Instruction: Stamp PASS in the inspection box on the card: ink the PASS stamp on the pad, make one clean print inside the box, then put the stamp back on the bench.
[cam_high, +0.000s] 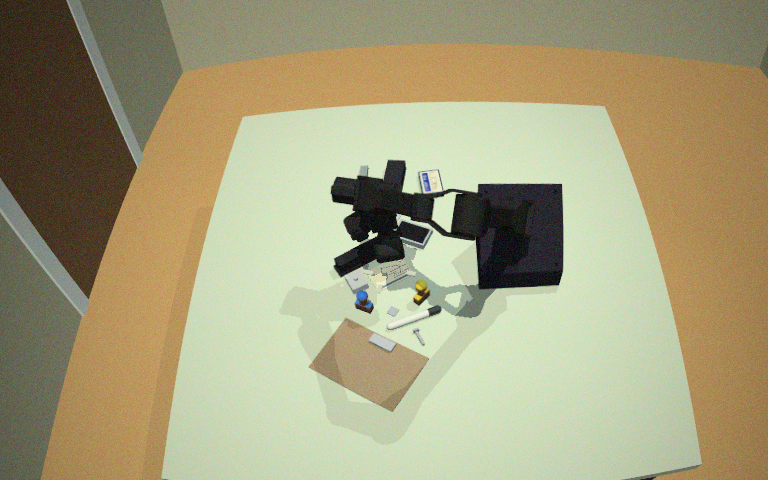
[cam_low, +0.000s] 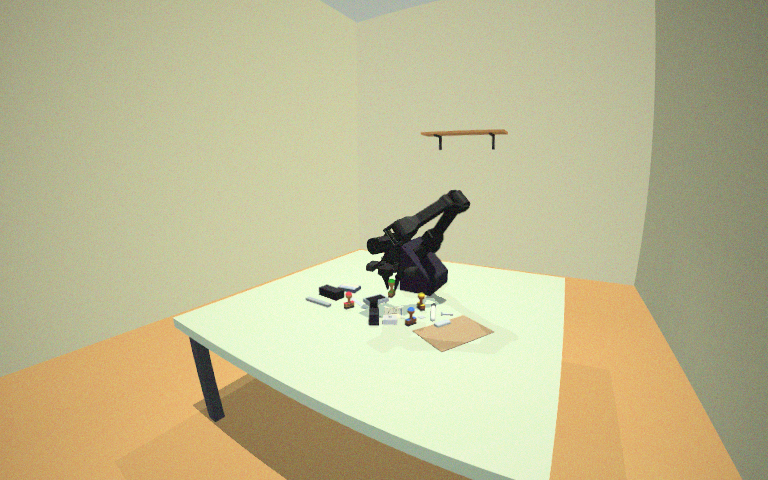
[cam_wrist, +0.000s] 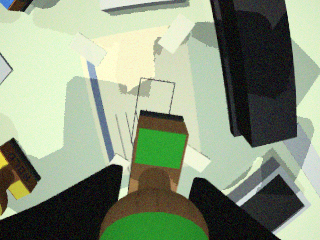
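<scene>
The jaws (cam_high: 389, 247) (cam_low: 391, 287) are partly open, closed around the green-topped stamp (cam_low: 391, 288) (cam_wrist: 159, 147), its base overlapping the card's outlined box (cam_wrist: 157, 92) in the wrist view. From the top, the ink pad (cam_high: 414, 232) (cam_low: 374, 300) (cam_wrist: 272, 203) lies beyond the card (cam_high: 394, 272) (cam_low: 393, 310) (cam_wrist: 135, 55), on the far side.

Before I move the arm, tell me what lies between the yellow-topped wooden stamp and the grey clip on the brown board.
A white marker with a black cap, as the top view shows.
</scene>
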